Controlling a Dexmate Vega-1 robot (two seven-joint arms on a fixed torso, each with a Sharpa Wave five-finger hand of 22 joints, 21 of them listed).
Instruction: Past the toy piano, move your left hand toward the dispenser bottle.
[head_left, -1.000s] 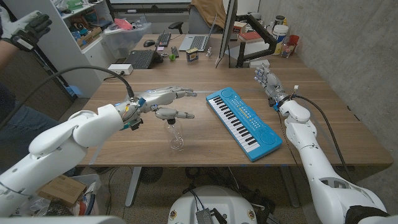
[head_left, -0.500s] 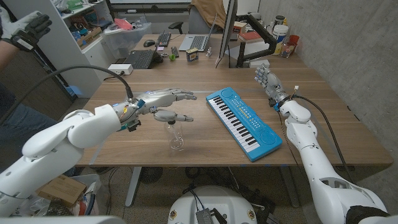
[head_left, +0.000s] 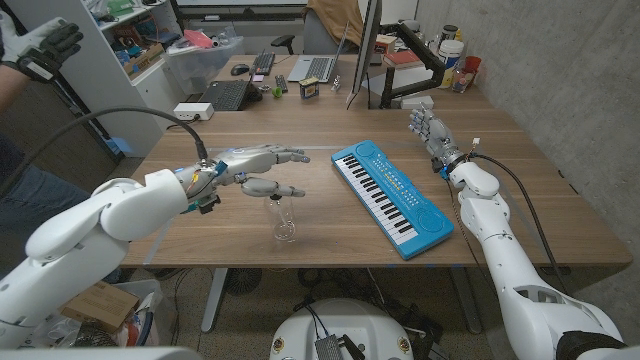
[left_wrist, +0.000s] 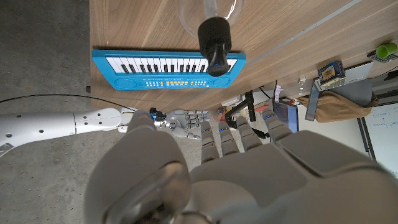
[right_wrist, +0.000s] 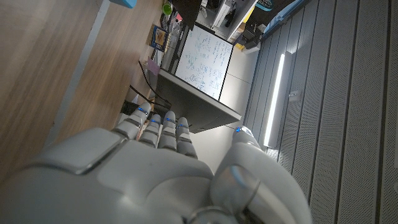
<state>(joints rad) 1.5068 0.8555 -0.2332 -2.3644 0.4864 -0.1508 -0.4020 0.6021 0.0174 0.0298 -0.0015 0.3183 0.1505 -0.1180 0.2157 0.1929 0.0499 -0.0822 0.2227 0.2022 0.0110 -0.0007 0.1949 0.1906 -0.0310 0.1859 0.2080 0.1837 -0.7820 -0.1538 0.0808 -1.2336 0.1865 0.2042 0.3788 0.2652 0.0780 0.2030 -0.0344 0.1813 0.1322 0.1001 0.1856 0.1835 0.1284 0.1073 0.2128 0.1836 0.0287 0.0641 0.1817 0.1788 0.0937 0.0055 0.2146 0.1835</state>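
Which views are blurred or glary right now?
Head view: sharp, even light, but the clear dispenser bottle barely stands out from the table. Left wrist view: left hand soft, toy piano sharp. Right wrist view: right hand blurred, bright strip light.

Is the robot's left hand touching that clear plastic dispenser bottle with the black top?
Cannot tell. In the head view the left hand hovers right above the clear dispenser bottle, its thumb overlapping the top; no view plainly shows contact or gap.
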